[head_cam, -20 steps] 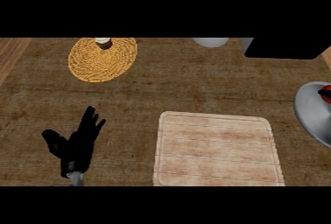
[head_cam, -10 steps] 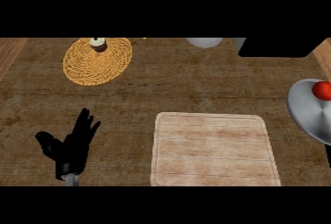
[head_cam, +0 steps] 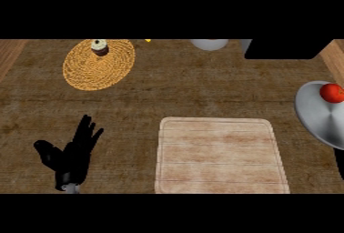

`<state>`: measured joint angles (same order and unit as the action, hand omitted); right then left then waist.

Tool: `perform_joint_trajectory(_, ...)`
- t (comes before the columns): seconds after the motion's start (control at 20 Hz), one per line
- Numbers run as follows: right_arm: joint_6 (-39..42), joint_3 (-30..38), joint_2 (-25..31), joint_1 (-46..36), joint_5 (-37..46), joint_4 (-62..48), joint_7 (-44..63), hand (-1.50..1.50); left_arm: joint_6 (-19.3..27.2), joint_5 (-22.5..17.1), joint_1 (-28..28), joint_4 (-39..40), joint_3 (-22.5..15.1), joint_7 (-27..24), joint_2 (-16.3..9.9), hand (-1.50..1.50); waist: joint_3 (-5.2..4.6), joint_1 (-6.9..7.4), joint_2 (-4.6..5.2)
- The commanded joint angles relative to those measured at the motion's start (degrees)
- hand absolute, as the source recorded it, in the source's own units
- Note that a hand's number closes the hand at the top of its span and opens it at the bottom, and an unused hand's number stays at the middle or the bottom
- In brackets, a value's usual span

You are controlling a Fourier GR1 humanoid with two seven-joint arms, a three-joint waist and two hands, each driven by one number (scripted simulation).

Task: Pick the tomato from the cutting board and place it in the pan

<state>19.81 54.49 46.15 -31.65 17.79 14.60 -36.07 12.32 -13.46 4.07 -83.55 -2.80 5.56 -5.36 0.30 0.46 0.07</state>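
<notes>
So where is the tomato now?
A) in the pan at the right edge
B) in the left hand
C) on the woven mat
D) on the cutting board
A: the tomato lies in the pan at the right edge; the cutting board is bare, and the left hand rests open at lower left, holding nothing.

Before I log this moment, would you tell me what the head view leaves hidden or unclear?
- Right hand: shows nowhere in the head view.
- Pan: cut off by the right edge; its handle is unseen.
- Tomato: in the pan, close to the right edge.
- Small object on the woven mat: too small to identify.
- Pale round item and dark block: cut off at the top.
- Left hand: open, forearm mostly out of frame.
</notes>
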Motion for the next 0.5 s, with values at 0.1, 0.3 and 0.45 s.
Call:
perform_joint_trajectory(0.1, 6.21, -2.19, -0.49, 6.26, -4.54, 5.7, -1.18, -1.5, 1.1, 1.29, 1.35, 0.35, -0.49, 0.07, 1.52, 0.0, -0.34, -0.65, -0.22)
perform_joint_trajectory(0.3, 4.93, -3.02, -3.85, 12.19, -6.64, 10.01, -0.47, -1.5, 1.45, 2.58, 0.42, 1.6, -0.71, 0.3, 1.57, 0.0, -0.41, -1.16, -0.35)
perform_joint_trajectory(0.45, 6.42, -3.29, -4.76, 16.64, -9.41, 13.5, -1.27, -1.5, -0.78, -0.06, 1.47, -1.67, 1.42, 3.47, -0.56, 0.0, -0.35, -0.84, -0.27)
